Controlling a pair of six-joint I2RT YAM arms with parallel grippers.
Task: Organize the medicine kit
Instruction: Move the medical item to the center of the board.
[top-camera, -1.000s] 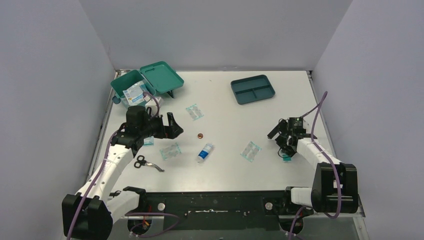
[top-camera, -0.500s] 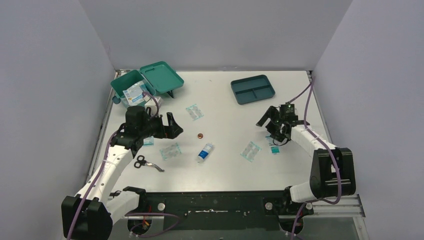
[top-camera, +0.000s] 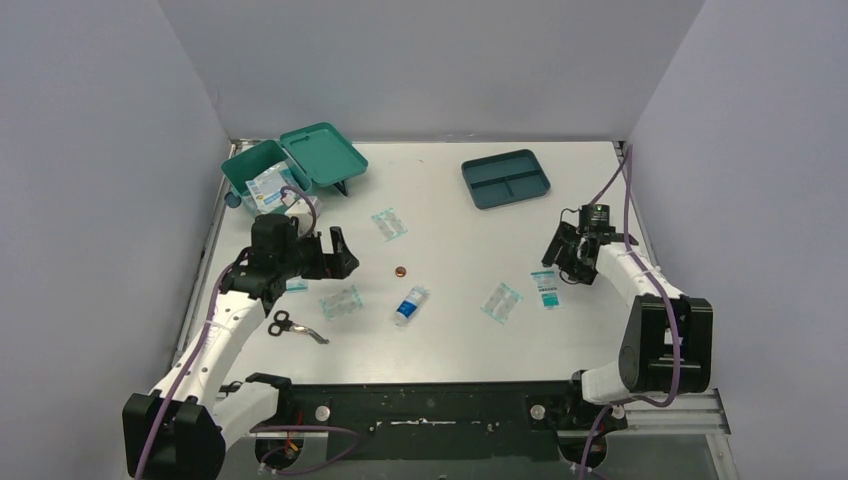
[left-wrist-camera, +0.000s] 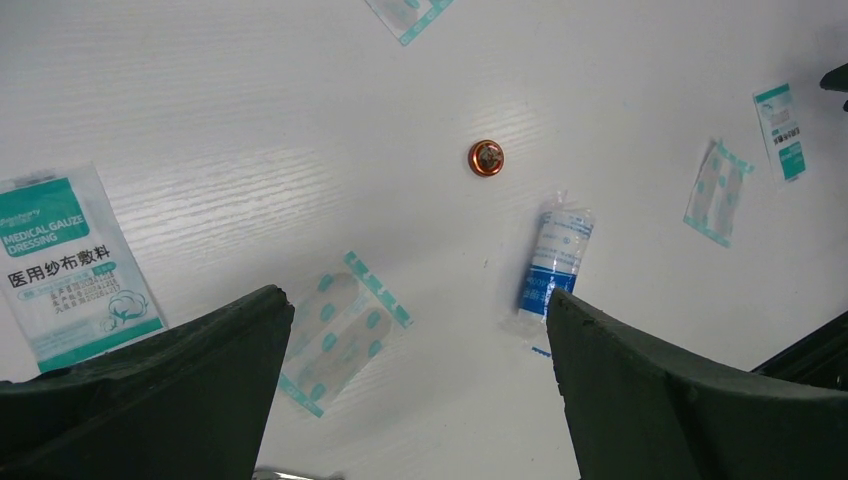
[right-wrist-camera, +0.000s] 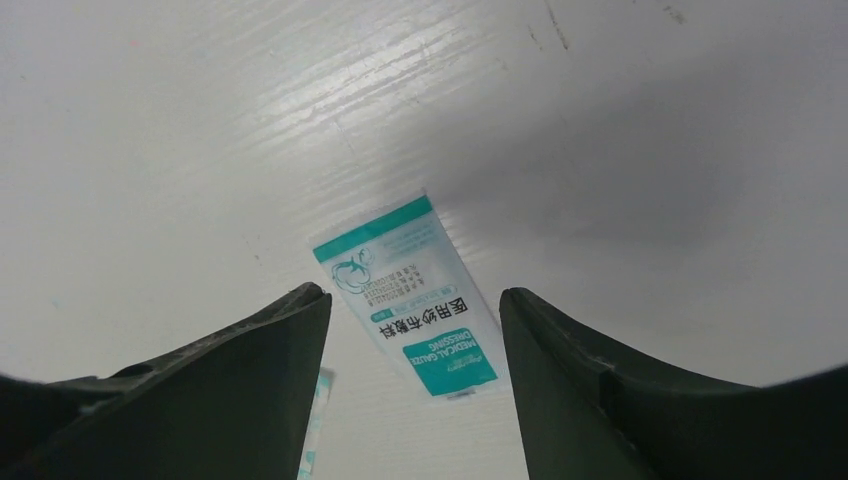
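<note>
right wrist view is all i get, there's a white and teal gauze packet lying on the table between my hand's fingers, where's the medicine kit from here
Observer: The teal-green rectangular plastic medicine kit sits at the far left corner of the table, lid open, well across from your right hand and the flat white and teal gauze packet.
Operator: anything in it
Observer: Yes, at least one white and teal packet lies in its base.
Operator: left hand busy
Observer: No. The left hand hovers open and empty above a clear spotted teal-edged sachet.
</note>
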